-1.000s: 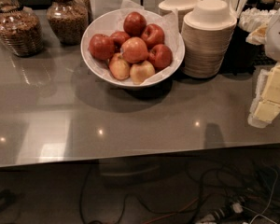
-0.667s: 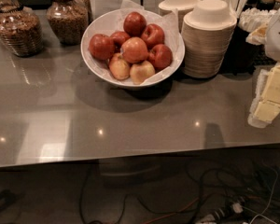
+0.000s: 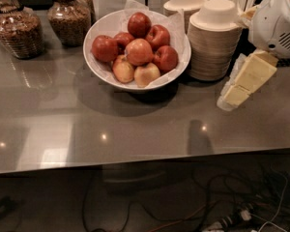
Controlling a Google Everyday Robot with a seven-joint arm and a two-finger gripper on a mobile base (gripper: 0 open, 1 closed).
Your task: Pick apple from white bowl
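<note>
The tool (image 3: 229, 98) is at the right edge of the view, a cream-coloured piece slanting down and to the left from the white arm housing (image 3: 276, 19) above it. Its tip is well above the surface (image 3: 135, 129), just in front of and to the right of the stack of beige bowls (image 3: 214, 42). It is released. It is well apart from the white bowl (image 3: 97, 65) and touches no fruit. The stack of beige bowls stands between the tool and the white bowl, close beside the bowl's right rim. A second, shorter stack (image 3: 185, 3) stands behind it. The white bowl sits upright on the surface at centre rear, mouth upward, lined with white paper (image 3: 180, 41) that rises above the rim at the back and right. The apples (image 3: 138, 51) are heaped inside it, about eight in all, mostly red, with two paler ones at the front. The topmost apple (image 3: 139, 24) rests at the rear of the heap. The apples look round, with no long axis to be made out, and which way their stem ends point cannot be told. Two glass jars of brown contents (image 3: 19, 30) (image 3: 70, 18) stand to the left of the bowl, at the rear. Cables (image 3: 217, 211) lie on the floor below the front edge of the surface.
</note>
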